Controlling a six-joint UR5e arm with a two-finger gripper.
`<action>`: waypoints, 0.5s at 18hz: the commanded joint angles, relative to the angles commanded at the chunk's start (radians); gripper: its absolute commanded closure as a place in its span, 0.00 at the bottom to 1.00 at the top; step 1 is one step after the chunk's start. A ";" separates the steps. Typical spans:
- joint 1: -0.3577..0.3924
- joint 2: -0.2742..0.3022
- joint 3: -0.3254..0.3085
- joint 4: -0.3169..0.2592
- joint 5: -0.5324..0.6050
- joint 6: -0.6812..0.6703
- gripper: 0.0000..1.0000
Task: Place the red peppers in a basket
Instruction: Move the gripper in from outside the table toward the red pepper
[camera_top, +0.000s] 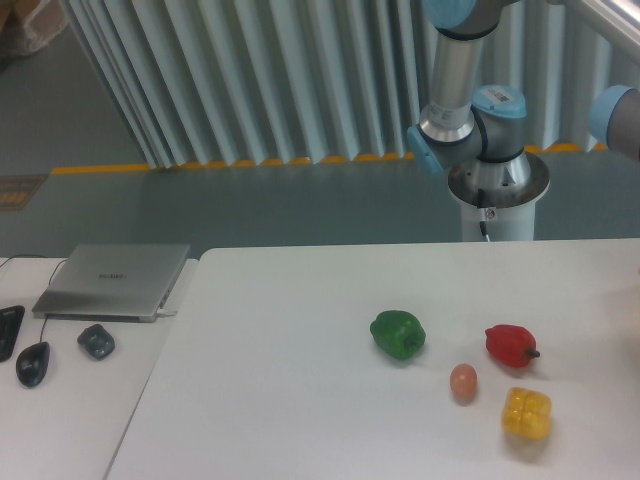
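Fixed camera, single view. The arm's base column (497, 195) stands behind the far edge of the white tabletop (300, 380), with the elbow joints and a silver link rising out of the top of the frame. The claw is not in the frame, so whether its fingers are apart or together cannot be told, nor whether it holds or touches anything. On the tabletop, right half: the red pepper (511, 345) lies on its side, its short dark stem pointing right, untouched by the arm. The green pepper (398, 334) sits to its left, apart from it. An egg (463, 382) lies between the two and nearer the camera, touching neither. The yellow pepper (526, 413) sits nearest the camera, just below the red pepper and to the right of the egg, with a small gap to each. All four items rest directly on the tabletop. On a separate surface at left: a closed grey laptop (112, 281), a small dark grey object (96, 341) in front of it, a black mouse (33, 363), and the edge of a black item (8, 330) cut off at the frame border.
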 joint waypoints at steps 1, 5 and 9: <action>0.000 0.000 0.000 0.000 0.000 0.002 0.00; 0.000 0.005 0.000 -0.002 -0.002 -0.061 0.00; -0.011 0.009 -0.028 0.000 -0.006 -0.064 0.00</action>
